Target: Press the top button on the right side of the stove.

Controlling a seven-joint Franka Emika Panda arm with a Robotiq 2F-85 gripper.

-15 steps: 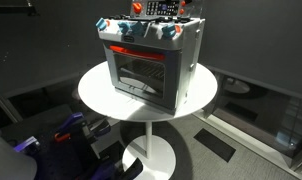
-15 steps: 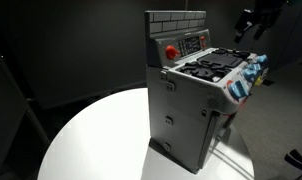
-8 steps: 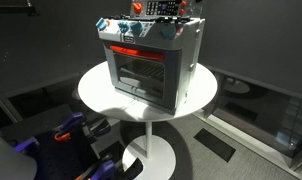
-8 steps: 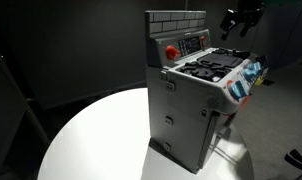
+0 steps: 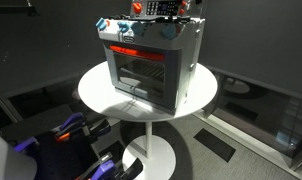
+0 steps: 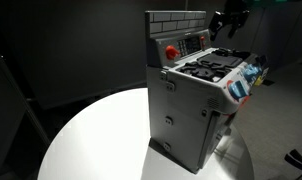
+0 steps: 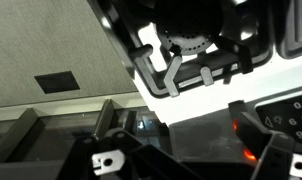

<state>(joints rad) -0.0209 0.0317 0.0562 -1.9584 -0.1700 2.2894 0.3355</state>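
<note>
The round white tabletop (image 5: 91, 88) carries the stove (image 5: 151, 65) at its middle. The stove's upright back panel (image 6: 181, 30) has a red button (image 6: 171, 51) at each end and a dark keypad (image 6: 194, 42) in the middle (single keys are too small to tell apart). Your end effector (image 6: 230, 22) hangs above the cooktop just beside one end of the panel, so your target probably lies slightly below and sideways. In the wrist view, the fingers (image 7: 103, 160) stand spread and empty, pointing down at the burners.
</note>
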